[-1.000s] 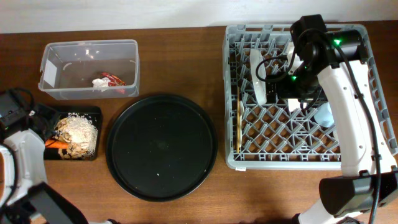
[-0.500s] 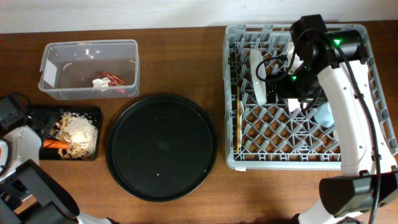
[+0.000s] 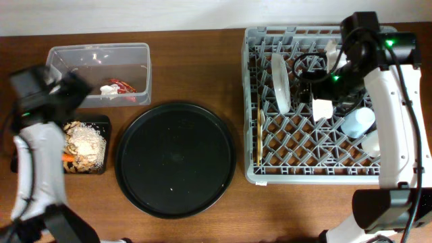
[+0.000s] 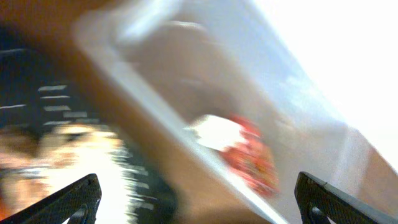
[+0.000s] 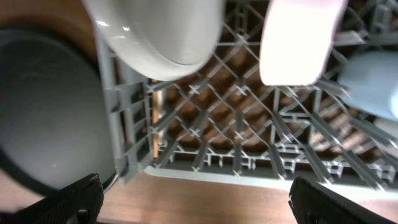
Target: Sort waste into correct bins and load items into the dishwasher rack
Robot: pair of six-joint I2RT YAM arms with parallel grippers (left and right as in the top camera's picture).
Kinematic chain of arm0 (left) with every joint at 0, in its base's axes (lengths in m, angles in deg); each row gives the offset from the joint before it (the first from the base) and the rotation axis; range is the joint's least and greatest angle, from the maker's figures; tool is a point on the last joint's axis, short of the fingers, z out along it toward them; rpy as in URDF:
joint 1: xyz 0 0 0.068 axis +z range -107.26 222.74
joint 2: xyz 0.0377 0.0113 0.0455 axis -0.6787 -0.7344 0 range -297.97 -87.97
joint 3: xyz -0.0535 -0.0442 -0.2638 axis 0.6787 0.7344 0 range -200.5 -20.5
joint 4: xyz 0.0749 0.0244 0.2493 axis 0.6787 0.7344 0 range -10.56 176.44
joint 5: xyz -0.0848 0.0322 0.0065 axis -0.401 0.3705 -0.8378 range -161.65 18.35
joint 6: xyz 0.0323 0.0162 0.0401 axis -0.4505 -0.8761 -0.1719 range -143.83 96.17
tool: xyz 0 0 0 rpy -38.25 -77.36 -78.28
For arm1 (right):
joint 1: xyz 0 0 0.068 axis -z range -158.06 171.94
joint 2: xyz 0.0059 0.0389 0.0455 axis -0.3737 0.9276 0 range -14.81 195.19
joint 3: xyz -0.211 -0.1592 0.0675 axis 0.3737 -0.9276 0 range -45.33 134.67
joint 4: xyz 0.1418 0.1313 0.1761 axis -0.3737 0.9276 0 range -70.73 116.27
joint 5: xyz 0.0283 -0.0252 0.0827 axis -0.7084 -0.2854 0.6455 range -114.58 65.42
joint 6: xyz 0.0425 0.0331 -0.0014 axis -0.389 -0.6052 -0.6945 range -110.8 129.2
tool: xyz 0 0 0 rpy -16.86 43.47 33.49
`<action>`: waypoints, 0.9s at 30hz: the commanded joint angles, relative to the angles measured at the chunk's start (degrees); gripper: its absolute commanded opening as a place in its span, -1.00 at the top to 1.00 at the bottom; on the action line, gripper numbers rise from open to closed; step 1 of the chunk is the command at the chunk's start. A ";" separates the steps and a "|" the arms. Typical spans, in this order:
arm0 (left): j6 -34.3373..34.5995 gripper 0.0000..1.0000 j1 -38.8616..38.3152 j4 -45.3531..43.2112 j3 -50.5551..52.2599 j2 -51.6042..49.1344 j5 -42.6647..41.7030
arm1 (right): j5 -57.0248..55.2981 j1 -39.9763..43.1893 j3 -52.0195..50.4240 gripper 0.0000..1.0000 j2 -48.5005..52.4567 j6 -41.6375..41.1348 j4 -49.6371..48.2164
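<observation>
The clear tub [image 3: 98, 47] at the back left holds a red wrapper [image 3: 125, 86] and a white scrap [image 3: 109, 90]. In the blurred left wrist view the wrapper [image 4: 252, 155] and scrap [image 4: 214, 132] lie just ahead. My left gripper [image 3: 75, 89] hovers open and empty at the tub's front left corner. In front of it, the small black tray [image 3: 101, 121] carries beige food scraps [image 3: 86, 143] and a carrot [image 3: 67, 156]. The grey rack [image 3: 324, 174] holds an upright white plate [image 3: 280, 82], a fork [image 3: 260, 135] and a light-blue cup [image 3: 356, 123]. My right gripper [image 3: 322, 86] hangs open over the rack.
A large round black tray [image 3: 175, 158] lies between the bins and the rack. A white blocky item [image 3: 322, 109] and a pale vessel [image 3: 372, 142], half hidden by my right arm, also sit in the rack. The rack's front wall [image 5: 249, 165] borders bare wood.
My left gripper has opened, and that arm swung from left of the black tray up to the clear tub. My right arm shifted right over the rack.
</observation>
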 commanded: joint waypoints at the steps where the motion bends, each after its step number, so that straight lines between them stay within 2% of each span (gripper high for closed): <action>1: -5.40 -0.98 -11.32 2.36 -1.01 2.86 -1.86 | 7.48 0.17 0.24 -0.98 0.04 6.84 -0.31; 5: -13.62 -0.98 -23.63 14.58 -1.01 2.73 2.32 | 7.48 1.44 0.24 -0.99 0.04 6.99 -0.74; 8: -19.82 -0.98 -28.39 26.69 -1.05 2.80 3.58 | 7.45 4.11 0.24 -0.99 -0.07 7.04 -0.90; 12: -21.81 -0.98 -28.02 41.03 -1.05 3.19 3.56 | 7.52 8.46 0.22 -1.00 -1.07 8.94 1.42; 15: -21.79 -0.98 -25.57 47.08 -1.05 3.93 3.52 | 8.22 10.91 -1.92 -1.00 -4.72 8.96 1.60; 21: -21.77 -0.98 -23.96 46.12 -0.66 12.28 2.47 | 8.07 10.14 -19.23 -0.97 -20.24 9.79 -8.46; 24: -21.77 -0.98 -23.98 43.04 1.77 19.58 2.47 | 7.87 10.14 -31.85 -0.97 -30.75 9.77 -16.13; 27: -20.96 -0.98 -23.98 39.32 8.13 31.98 2.45 | 5.42 10.14 -44.50 -0.97 -42.34 8.90 -23.98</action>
